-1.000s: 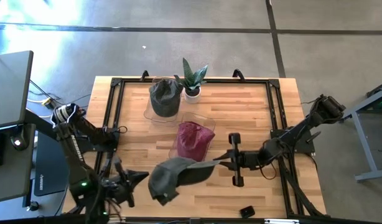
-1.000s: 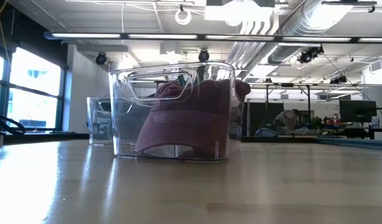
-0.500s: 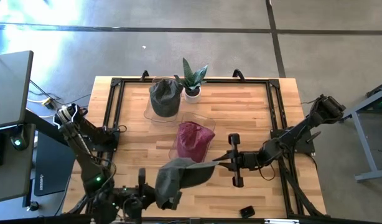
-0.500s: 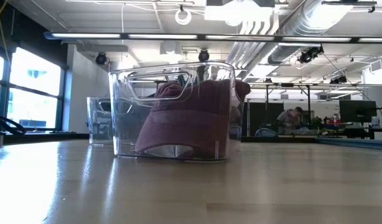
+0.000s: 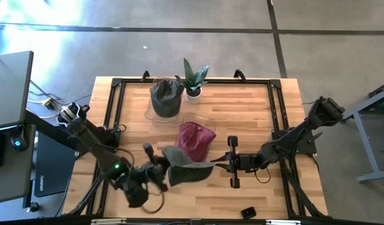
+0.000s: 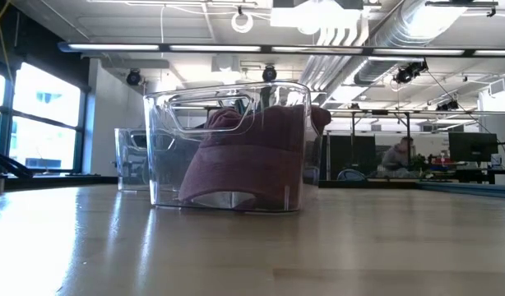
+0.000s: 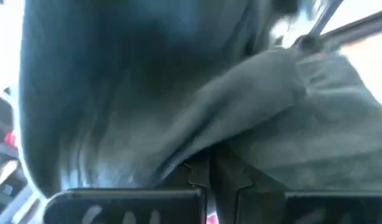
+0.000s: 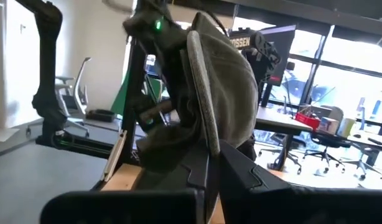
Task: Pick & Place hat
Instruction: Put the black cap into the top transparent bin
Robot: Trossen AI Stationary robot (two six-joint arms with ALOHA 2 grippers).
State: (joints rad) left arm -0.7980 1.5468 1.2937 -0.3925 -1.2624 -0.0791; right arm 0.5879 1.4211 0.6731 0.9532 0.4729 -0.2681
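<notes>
A grey hat (image 5: 187, 170) hangs between my two grippers near the table's near edge; in the right wrist view the grey hat (image 8: 222, 87) stands on edge. My left gripper (image 5: 162, 170) is shut at the hat's crown side, and grey cloth fills its wrist view (image 7: 178, 93). My right gripper (image 5: 218, 165) is shut at the brim side. A maroon hat (image 5: 193, 140) sits in a clear bin (image 6: 228, 148). A dark grey hat (image 5: 166, 98) fills a second clear bin farther back. My left gripper (image 7: 211, 177) is shut on a fold of the hat's crown cloth (image 7: 197, 149), coming level from the table's left. The cloth bunches above the fingers and hides how many layers are caught. My right gripper (image 8: 211, 163) pinches the edge of the hat's brim (image 8: 203, 124) between its two fingers, coming level from the table's right. The hat stands on edge past the fingers, its crown toward the left arm.
A potted plant (image 5: 193, 81) stands at the far edge beside the dark hat's bin. A small black object (image 5: 248, 213) lies near the near edge on the right. Black frame rails (image 5: 276, 112) border the tabletop. Bare wood lies on the far right.
My left arm has moved to the right and away from the table's near edge, keeping hold of the hat's crown side. The crown end, which drooped toward the near edge, has been drawn up and toward the right, so the hat is bunched shorter. The brim end has stayed in place.
</notes>
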